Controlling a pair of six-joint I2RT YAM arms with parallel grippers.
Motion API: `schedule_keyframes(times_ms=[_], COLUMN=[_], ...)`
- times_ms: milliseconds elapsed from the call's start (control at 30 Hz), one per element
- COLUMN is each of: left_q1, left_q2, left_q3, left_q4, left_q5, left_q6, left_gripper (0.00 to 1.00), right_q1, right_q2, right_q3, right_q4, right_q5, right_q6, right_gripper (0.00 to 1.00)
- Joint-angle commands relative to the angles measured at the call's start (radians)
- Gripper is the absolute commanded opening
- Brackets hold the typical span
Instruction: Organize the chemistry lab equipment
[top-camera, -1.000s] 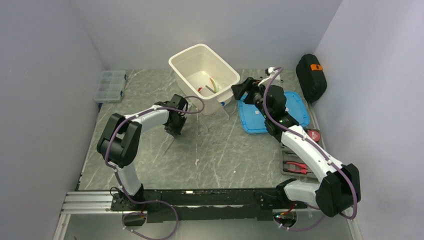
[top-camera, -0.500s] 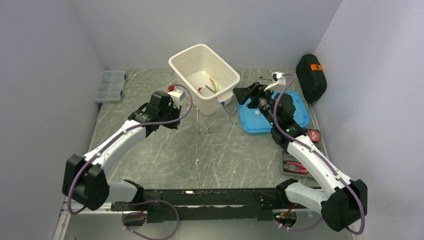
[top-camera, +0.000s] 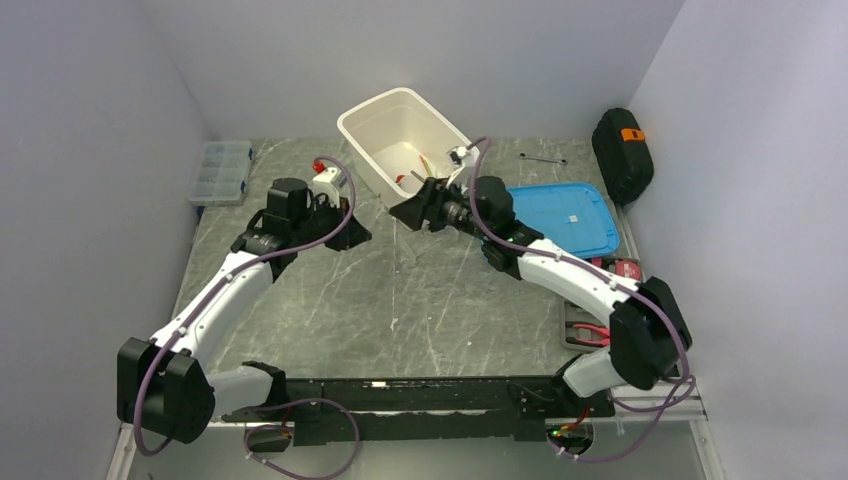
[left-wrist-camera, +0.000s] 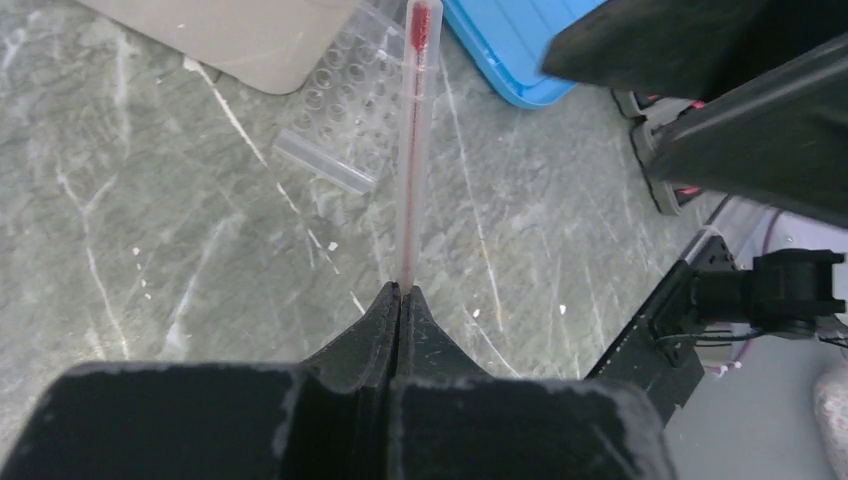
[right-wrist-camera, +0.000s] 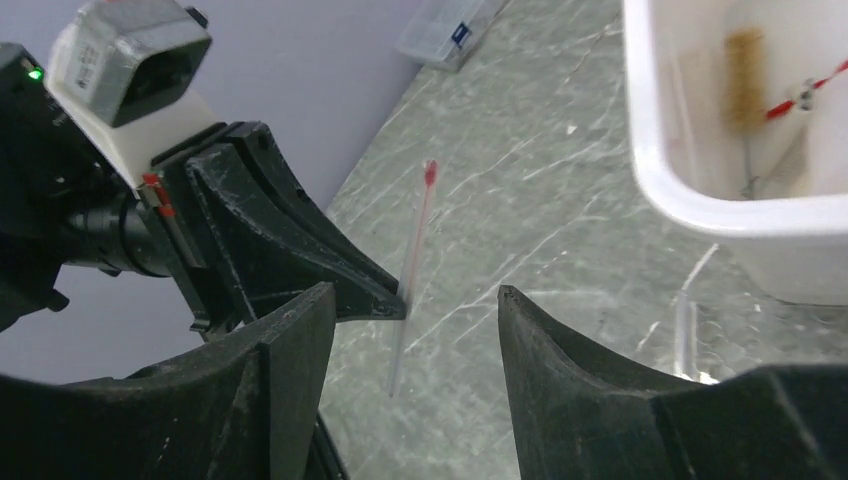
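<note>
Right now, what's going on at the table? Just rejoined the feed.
The left claw is shut on a thin red-tipped rod, holding it above the table. The right claw faces it, open, the rod lined up just ahead of its jaws but not gripped. A brush lies in the white bin; the clear tube rack sits beside it.

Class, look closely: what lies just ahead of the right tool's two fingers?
A thin red-tipped tube, pinched by the left tool, stands just ahead of the right tool's open fingers; the right wrist view shows it.
</note>
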Motion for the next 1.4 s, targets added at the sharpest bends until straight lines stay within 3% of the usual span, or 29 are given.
schedule_keyframes(times_ms=[0, 400, 700, 967, 1000, 1067, 1167, 1200, 1267, 1367], left_q1=[0.0, 0.0, 0.0, 0.0, 0.0, 0.0, 0.0, 0.0, 0.0, 0.0], left_q2=[-0.048, -0.049, -0.048, -0.036, -0.037, -0.046, -0.088, -0.108, -0.148, -0.194], left_q3=[0.002, -0.002, -0.006, -0.008, -0.003, 0.004, 0.0, -0.007, -0.018, -0.021], left_q4=[0.061, 0.077, 0.094, 0.094, 0.085, 0.06, 0.035, 0.032, 0.018, -0.01], left_q5=[0.094, 0.131, 0.155, 0.163, 0.16, 0.141, 0.073, 0.052, 0.001, -0.081], left_q6=[-0.021, -0.028, -0.026, -0.017, -0.011, 0.012, 0.048, 0.059, 0.081, 0.123], left_gripper=[0.0, 0.0, 0.0, 0.0, 0.0, 0.19, 0.72, 0.83, 0.96, 0.99], right_q1=[0.028, 0.064, 0.074, 0.088, 0.089, 0.091, 0.094, 0.094, 0.094, 0.089], right_q2=[0.061, 0.18, 0.216, 0.191, 0.179, 0.154, 0.102, 0.08, 0.031, -0.033], right_q3=[0.095, 0.179, 0.185, 0.182, 0.176, 0.161, 0.142, 0.144, 0.156, 0.203], right_q4=[0.08, 0.047, 0.059, 0.027, 0.027, 0.03, 0.019, -0.008, -0.072, -0.204], right_q5=[-0.063, -0.104, -0.1, -0.034, -0.019, 0.012, 0.064, 0.086, 0.143, 0.234], right_q6=[0.02, 0.027, 0.048, 0.003, -0.004, -0.019, -0.071, -0.104, -0.174, -0.302], right_gripper=[0.62, 0.51, 0.31, 0.0, 0.0, 0.0, 0.0, 0.0, 0.0, 0.0])
